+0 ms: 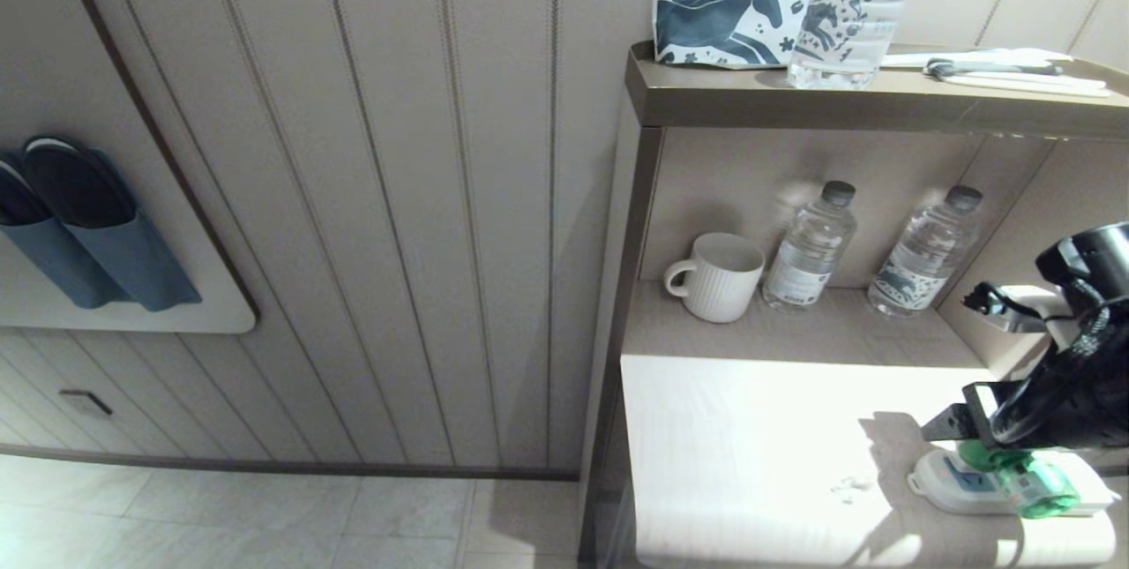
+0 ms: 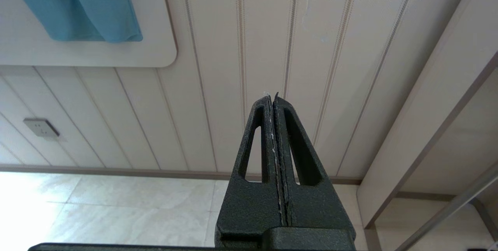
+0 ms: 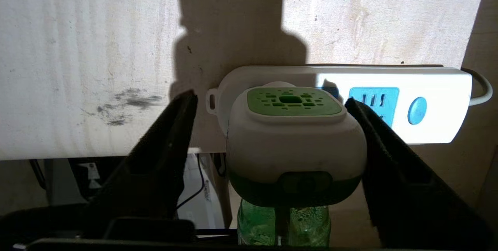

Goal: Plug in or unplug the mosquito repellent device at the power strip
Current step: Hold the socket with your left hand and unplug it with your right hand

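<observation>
A sunlit pale counter (image 1: 750,454) stands against a paneled wall (image 1: 397,198). The right gripper (image 3: 272,126) is spread around the mosquito repellent device (image 3: 291,142), plugged into the power strip (image 3: 428,87) just beyond. A mug (image 1: 716,276) and bottles (image 1: 810,248) stand farther back. The left gripper (image 2: 273,103) is pressed together.

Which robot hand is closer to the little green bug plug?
The right gripper: its open fingers sit either side of the mosquito repellent device. The left gripper is shut, off by the wall.

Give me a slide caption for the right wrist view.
Right gripper open around the mosquito repellent device seated on the power strip.
</observation>
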